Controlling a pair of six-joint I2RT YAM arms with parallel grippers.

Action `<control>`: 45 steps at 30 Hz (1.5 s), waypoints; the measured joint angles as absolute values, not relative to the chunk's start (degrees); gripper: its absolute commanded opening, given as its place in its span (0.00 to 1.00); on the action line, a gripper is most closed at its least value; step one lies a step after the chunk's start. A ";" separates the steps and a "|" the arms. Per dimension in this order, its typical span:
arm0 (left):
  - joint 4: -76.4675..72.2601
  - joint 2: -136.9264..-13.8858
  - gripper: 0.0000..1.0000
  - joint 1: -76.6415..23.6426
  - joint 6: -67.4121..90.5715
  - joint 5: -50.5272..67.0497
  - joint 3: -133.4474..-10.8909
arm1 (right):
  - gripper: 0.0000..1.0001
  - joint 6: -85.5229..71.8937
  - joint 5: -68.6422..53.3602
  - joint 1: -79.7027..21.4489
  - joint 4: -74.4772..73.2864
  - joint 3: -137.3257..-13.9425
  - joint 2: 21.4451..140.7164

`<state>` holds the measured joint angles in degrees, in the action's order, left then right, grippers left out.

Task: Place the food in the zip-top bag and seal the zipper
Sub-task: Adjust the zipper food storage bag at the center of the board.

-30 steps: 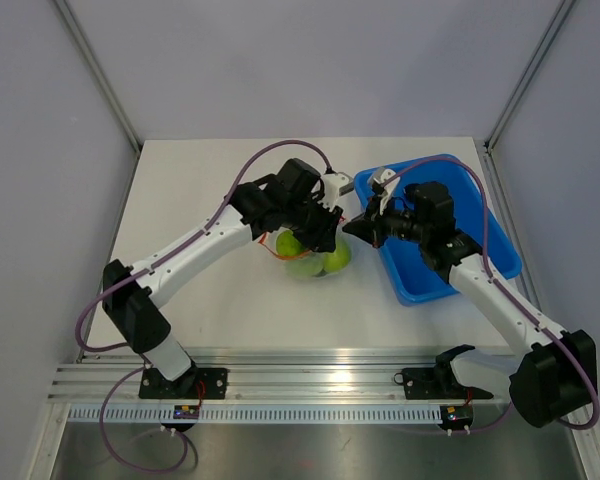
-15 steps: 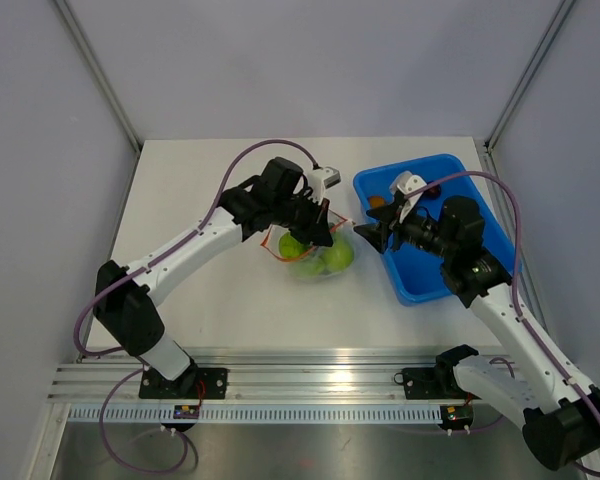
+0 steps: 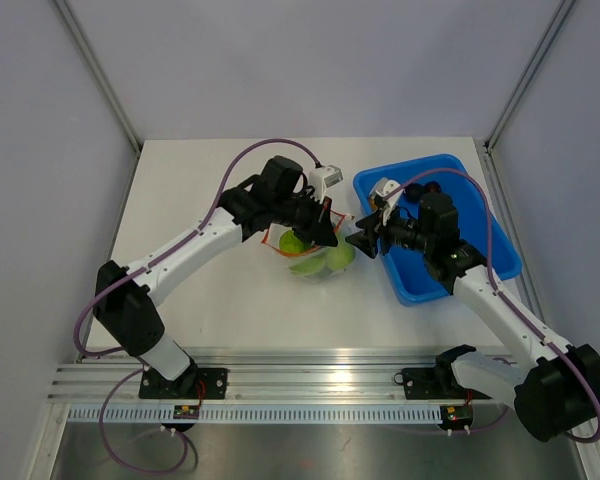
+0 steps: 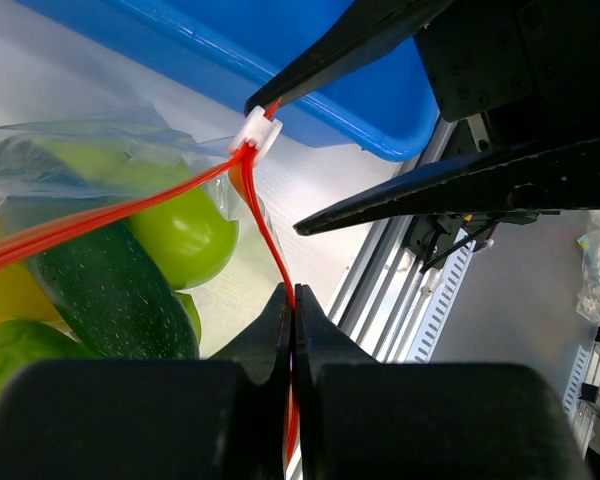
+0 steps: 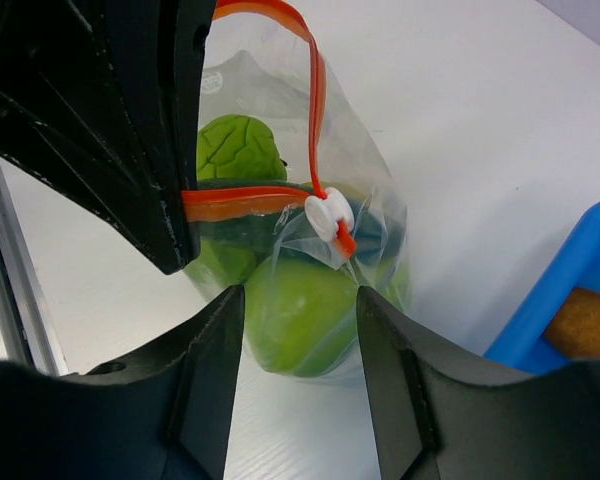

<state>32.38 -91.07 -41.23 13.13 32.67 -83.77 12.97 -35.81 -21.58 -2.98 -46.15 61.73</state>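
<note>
Jaws of right gripper (image 3: 360, 241) nearer zipper (image 5: 245, 200), open

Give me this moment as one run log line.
left fingers shut on zipper | right fingers open near slider | zip-top bag holds food, mouth unsealed

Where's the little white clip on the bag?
In the right wrist view, the white clip sits mid-frame on the zipper, just ahead of the right gripper.

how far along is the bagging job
Done: green food sits inside the zip-top bag. In hand: the left gripper is shut on the zipper, and the right gripper is open by the white slider. Left: the mouth gapes, so the zipper must be run shut.
</note>
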 measured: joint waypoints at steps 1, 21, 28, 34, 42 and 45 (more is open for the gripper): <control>32.38 -91.09 0.00 -41.23 13.13 32.75 -83.77 | 0.54 13.23 -36.07 -21.58 -2.35 -46.15 62.17; 32.97 -90.83 0.00 -41.23 12.29 33.23 -83.74 | 0.47 15.51 -49.50 -19.25 1.50 -48.14 67.51; 33.34 -90.80 0.00 -41.23 11.81 33.74 -83.74 | 0.52 15.92 -50.13 -18.70 1.43 -49.60 69.45; 34.44 -90.80 0.00 -41.23 10.72 33.76 -83.74 | 0.61 18.37 -49.15 -17.06 0.03 -50.72 69.45; 35.16 -90.80 0.00 -41.23 9.08 34.39 -83.74 | 0.63 22.28 -53.93 -12.25 -6.22 -52.49 70.19; 35.73 -90.80 0.00 -41.23 8.58 34.70 -83.74 | 0.63 22.65 -57.78 -12.21 -7.22 -53.80 72.25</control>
<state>35.73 -90.80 -41.23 8.58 34.70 -83.74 22.65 -57.78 -12.21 -7.22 -53.80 72.25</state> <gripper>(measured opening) 0.005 0.633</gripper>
